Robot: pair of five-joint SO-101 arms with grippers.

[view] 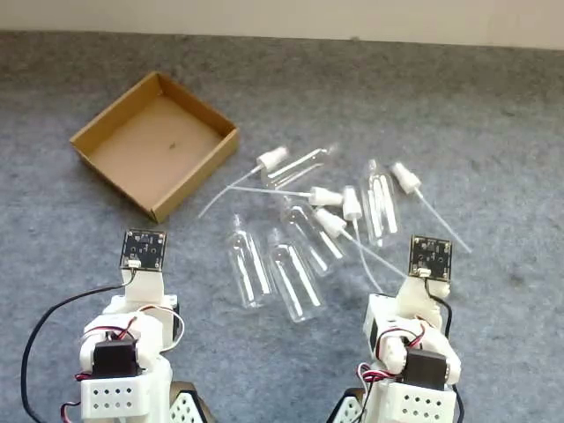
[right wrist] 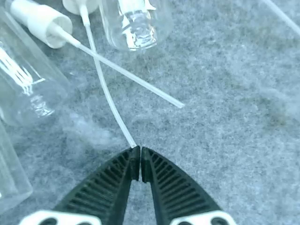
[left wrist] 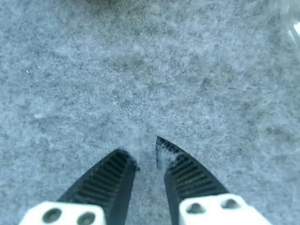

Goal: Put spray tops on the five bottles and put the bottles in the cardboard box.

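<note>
While both arms sit at the near edge of the tabletop [view: 502,106], your left end effector [left wrist: 143,151] stands parted by only a narrow slit. It grips nothing, and its black ribbed fingers [left wrist: 105,183] hang over the grey, felt-like surface.

Your right end effector [right wrist: 139,157] is clenched, its tips meeting with nothing between them. The free end of a thin white tube [right wrist: 107,96] lies right at those tips and seems to touch one of them. You cannot call it grasped. That tube curves back to a spray top [right wrist: 79,4]. A second spray top [right wrist: 42,21] lies beside it, and its straight tube crosses over the curved one. Near them a clear bottle [right wrist: 133,21] points its closed base toward the end effector, and another [right wrist: 23,79] lies on its side close by.

From above, you see all five bottles [view: 295,280] lying on their sides in a loose cluster between the arms and the far side of the tabletop. None of them is capped. The five spray tops [view: 324,196] lie loose among them with their long tubes trailing across the surface. One tube runs toward the right arm [view: 414,352].

The box [view: 154,145] sits open, close beside the cluster, beyond the left arm [view: 132,352]. Nothing lies in it.
</note>
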